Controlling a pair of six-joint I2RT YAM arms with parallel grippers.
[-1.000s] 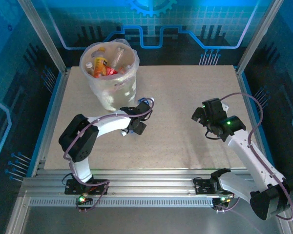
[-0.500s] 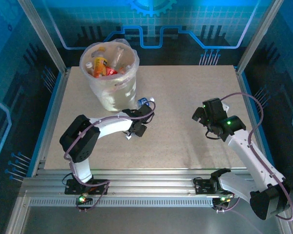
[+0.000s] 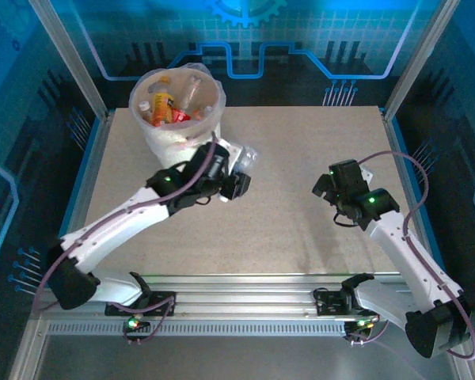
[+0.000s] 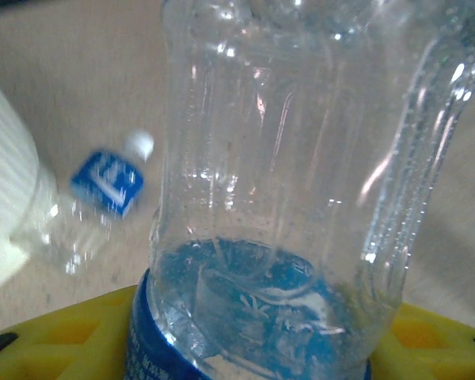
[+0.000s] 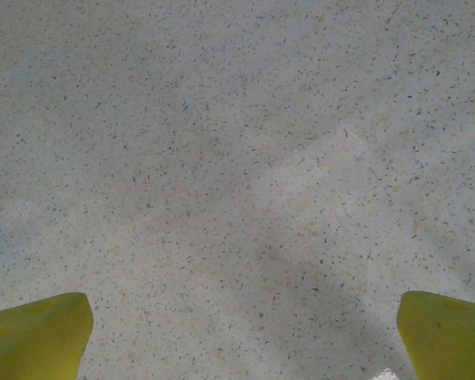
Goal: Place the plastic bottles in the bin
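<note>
This is a robotics lab cell, not a home or a shop. A speckled worktop (image 3: pixel 301 222) sits inside an aluminium-profile frame (image 3: pixel 71 59) with blue panels (image 3: pixel 317 32) printed with circuit lines and a gear. The left arm (image 3: pixel 119 223) and right arm (image 3: pixel 404 249) are bolted to a slotted metal rail (image 3: pixel 245 305) at its near edge.

We see a clear bottle (image 4: pixel 301 198) close up, ribbed, with a blue label around its lower end. It is held between the yellow jaws of the left gripper (image 4: pixel 253 352). On the speckled counter (image 4: pixel 79 71) a second bottle (image 4: pixel 91 210) lies on its side, with a blue label and a white cap (image 4: pixel 139 144), just beside the white bin (image 4: pixel 4 214) at the left edge.
</note>
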